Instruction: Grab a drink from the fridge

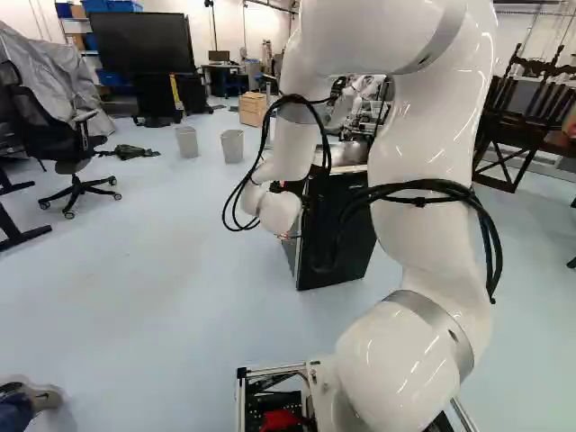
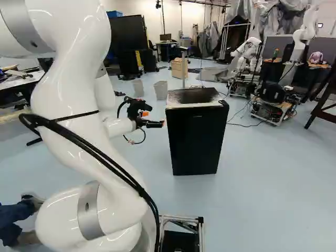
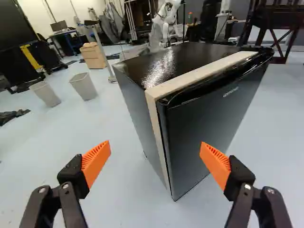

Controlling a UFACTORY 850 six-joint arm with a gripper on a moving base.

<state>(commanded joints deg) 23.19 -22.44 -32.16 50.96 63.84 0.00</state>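
Note:
A small black fridge (image 2: 195, 139) stands on the floor ahead of the arm, its door shut; no drink shows. In the right base view my gripper (image 2: 161, 124) is held level beside the fridge's left side, near its upper part. The left base view has the fridge (image 1: 337, 243) partly behind the arm. From the wrist, my gripper (image 3: 155, 159) is wide open with nothing between its orange pads, and the fridge (image 3: 204, 118) lies ahead, one front corner between the finger directions.
Two grey bins (image 2: 160, 90) and a wooden cabinet (image 2: 179, 67) stand beyond the fridge. Another robot (image 2: 247, 60) is at the back right. An office chair (image 1: 67, 135) stands far left. A person's foot (image 1: 34, 394) is close by the base's left.

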